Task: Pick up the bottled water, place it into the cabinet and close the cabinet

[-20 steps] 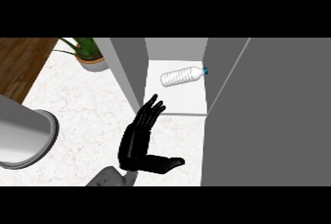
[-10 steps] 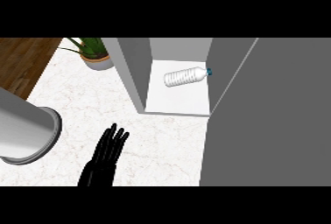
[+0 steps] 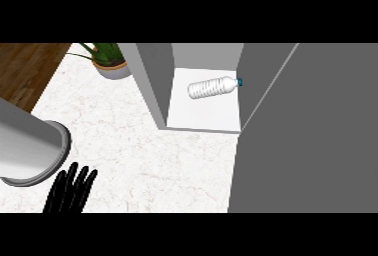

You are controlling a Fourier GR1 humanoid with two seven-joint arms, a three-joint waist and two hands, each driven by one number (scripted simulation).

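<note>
The bottled water (image 3: 213,87), clear with a blue cap, lies on its side on the white floor of the cabinet (image 3: 203,112). The cabinet stands open, its grey door (image 3: 310,130) swung out toward me at the right. My left hand (image 3: 70,190) shows at the lower left edge, fingers straight and pointing up, holding nothing, well short of the cabinet. My right hand is out of sight.
A large grey cylinder (image 3: 26,150) stands at the left, right beside my left hand. A potted plant (image 3: 109,62) sits at the back left by the cabinet's side wall. White marble counter (image 3: 148,150) spreads between them; a wooden floor lies far left.
My left hand has pulled back from the cabinet toward the lower left edge. The view has shifted a little; the bottle stays in the cabinet.
</note>
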